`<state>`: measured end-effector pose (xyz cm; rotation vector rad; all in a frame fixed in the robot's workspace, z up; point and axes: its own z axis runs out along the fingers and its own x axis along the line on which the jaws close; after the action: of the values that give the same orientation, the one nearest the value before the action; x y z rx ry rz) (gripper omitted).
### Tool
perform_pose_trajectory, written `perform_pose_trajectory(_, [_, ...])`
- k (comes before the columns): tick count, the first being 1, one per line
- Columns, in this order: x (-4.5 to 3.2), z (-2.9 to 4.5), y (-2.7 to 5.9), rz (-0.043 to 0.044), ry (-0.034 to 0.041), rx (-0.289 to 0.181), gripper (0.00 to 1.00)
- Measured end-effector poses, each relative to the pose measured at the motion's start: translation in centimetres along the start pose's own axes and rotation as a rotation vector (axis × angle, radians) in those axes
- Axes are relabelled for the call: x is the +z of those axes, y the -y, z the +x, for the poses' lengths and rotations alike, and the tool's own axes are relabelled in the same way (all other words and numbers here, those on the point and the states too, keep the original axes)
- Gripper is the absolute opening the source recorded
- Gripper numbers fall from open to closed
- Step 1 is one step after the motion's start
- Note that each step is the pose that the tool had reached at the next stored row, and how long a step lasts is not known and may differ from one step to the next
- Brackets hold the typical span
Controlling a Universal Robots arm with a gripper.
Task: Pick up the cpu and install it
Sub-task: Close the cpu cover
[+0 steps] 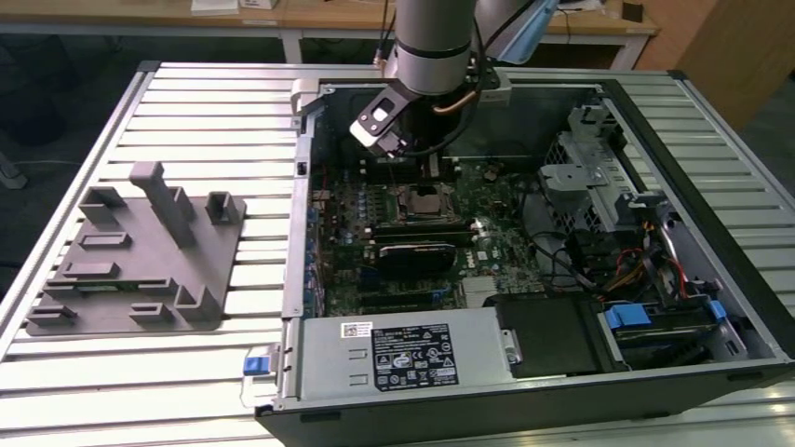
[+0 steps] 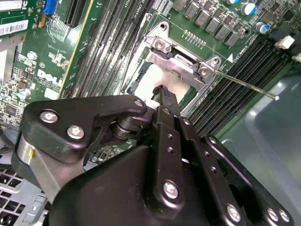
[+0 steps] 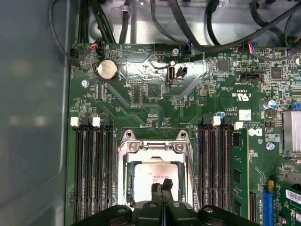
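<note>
The cpu (image 3: 146,176), a flat silver square, lies inside the motherboard socket (image 3: 123,188), and its bright top also shows in the second wrist view (image 2: 155,80) and in the exterior view (image 1: 426,199). The socket's metal load plate (image 3: 153,146) stands swung open at one end, with its thin lever (image 2: 244,83) sticking out. My gripper (image 3: 162,187) hovers right over the cpu, its two black fingertips pressed together with nothing between them. In the exterior view the gripper (image 1: 415,166) hangs inside the open computer case, just behind the socket.
Memory slots (image 3: 91,174) flank the socket on both sides. Cables (image 1: 584,261), a drive cage (image 1: 584,177) and the power supply (image 1: 397,354) fill the case's other parts. A grey fixture tray (image 1: 137,261) with upright blocks sits on the slatted table at the exterior view's left.
</note>
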<state>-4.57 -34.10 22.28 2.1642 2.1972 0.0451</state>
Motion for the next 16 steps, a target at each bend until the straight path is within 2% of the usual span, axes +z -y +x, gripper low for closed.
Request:
perform_pose_trajectory(2, [0.01,0.0,0.0,-0.0003,-0.0009,-0.013,0.11])
perform_pose_trajectory(16, [0.12,0.0,0.01,-0.0055,-0.0164,-0.267,0.11])
